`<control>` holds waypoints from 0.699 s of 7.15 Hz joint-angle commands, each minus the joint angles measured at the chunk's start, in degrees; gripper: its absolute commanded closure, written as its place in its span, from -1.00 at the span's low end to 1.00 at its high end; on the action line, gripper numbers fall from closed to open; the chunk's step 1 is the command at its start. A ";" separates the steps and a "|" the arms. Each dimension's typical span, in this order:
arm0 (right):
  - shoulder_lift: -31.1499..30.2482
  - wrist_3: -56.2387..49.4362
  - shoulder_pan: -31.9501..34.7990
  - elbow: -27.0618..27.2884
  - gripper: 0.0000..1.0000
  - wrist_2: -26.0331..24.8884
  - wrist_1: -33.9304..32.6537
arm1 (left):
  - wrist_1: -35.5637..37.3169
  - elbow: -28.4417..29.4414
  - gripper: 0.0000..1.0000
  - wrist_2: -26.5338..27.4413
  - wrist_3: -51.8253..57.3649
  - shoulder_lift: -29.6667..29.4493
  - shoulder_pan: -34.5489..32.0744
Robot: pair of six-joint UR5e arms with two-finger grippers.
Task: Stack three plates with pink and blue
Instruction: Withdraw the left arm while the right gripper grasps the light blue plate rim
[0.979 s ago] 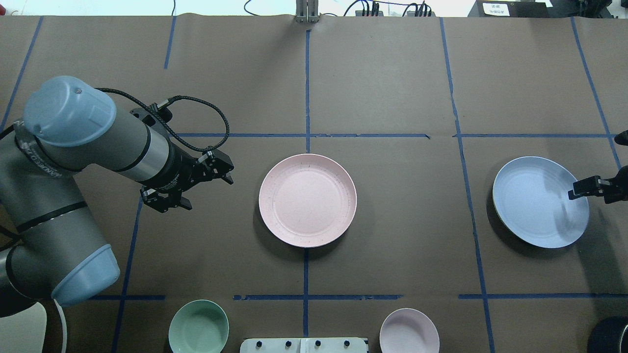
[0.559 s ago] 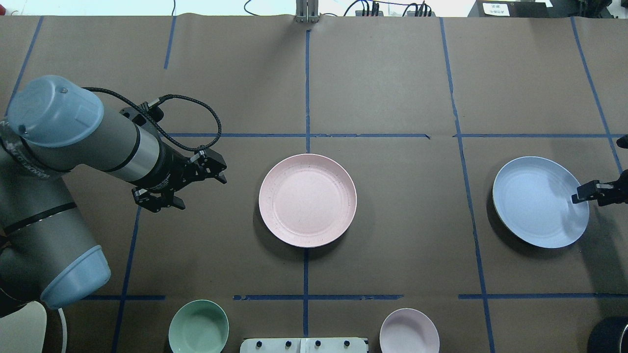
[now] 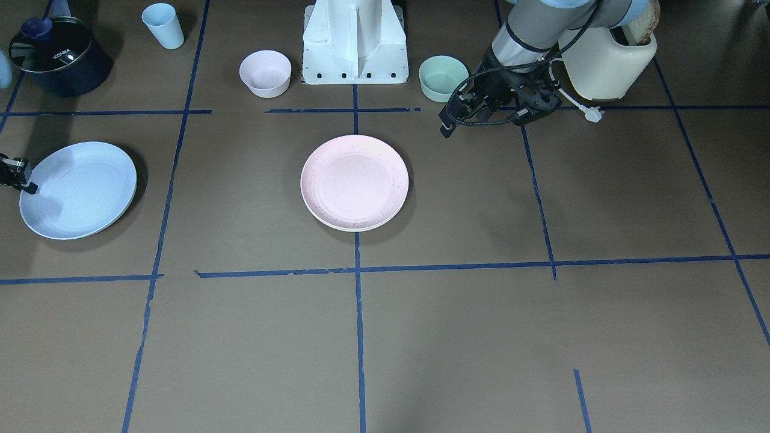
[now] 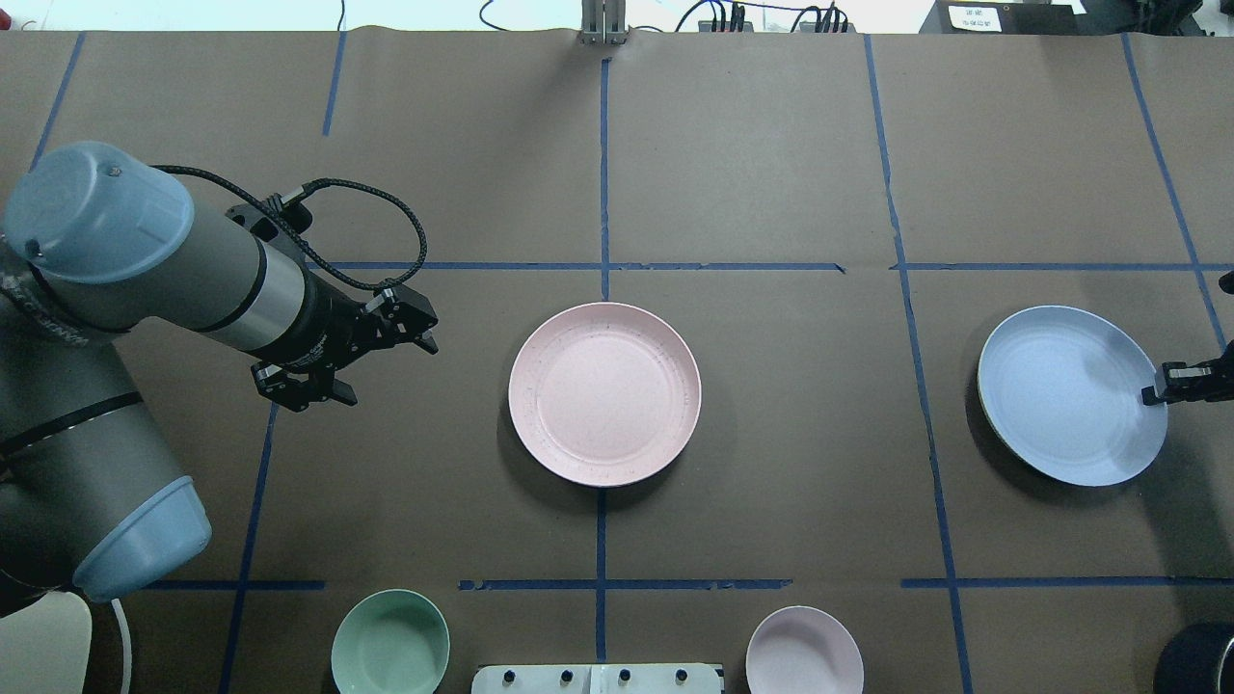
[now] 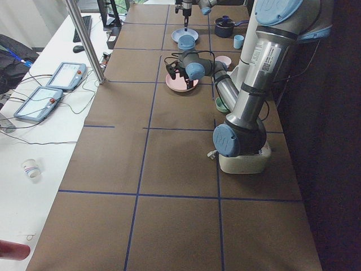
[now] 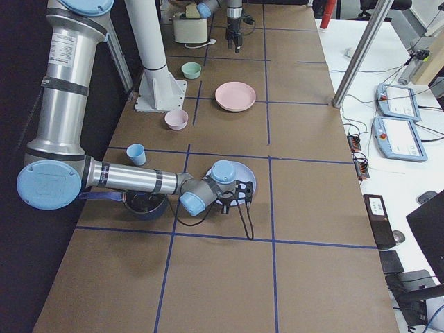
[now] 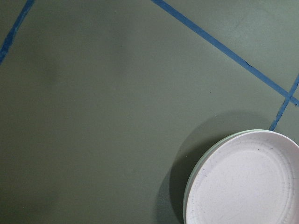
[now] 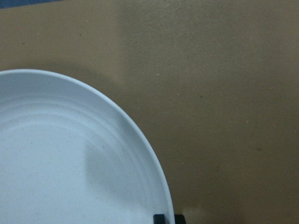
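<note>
The blue plate (image 4: 1065,395) is found at the far right of the surface (image 4: 771,453), well apart from the other two plates. Its outer rim is pinched by the right gripper (image 4: 1154,391), whose jaws are closed narrow on it. A wider shadow is seen under it than under the pink plate (image 4: 604,393), but it is judged to be still resting on the surface.

The pink plate lies flat in the middle, on top of the cream-white plate (image 3: 329,224), of which only a thin rim shows. The left gripper (image 4: 388,371) hangs beside the pink plate, with its jaws spread wide and nothing in them.

The step in hand is judged to be the carrying of the blue plate over to the pile. A plate held by one edge can droop or slip, so it should be lifted slowly and kept as level as can be. It should be raised high enough that its low edge is not dragged on the surface. It should be brought right over the middle of the pink plate and lowered until the rims meet. Only then should it be let go. The left gripper should be kept out of the way.
</note>
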 commanded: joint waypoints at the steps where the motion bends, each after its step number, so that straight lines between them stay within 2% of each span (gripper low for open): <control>1: -0.20 0.17 0.17 3.17 1.00 0.06 0.04 | 0.02 -0.41 -1.00 0.25 0.00 1.08 -0.50; 2: -0.12 1.39 0.61 5.37 1.00 0.06 0.04 | 0.11 -0.59 -1.00 0.25 1.66 1.26 -1.54; 4: 1.37 7.71 1.40 11.25 1.00 1.62 -0.22 | 0.19 -1.03 -1.00 -0.18 15.13 7.20 -4.79; 5: 4.86 13.39 1.40 14.33 1.00 3.90 -1.27 | 0.20 -1.20 -1.00 -0.88 23.39 10.11 -6.55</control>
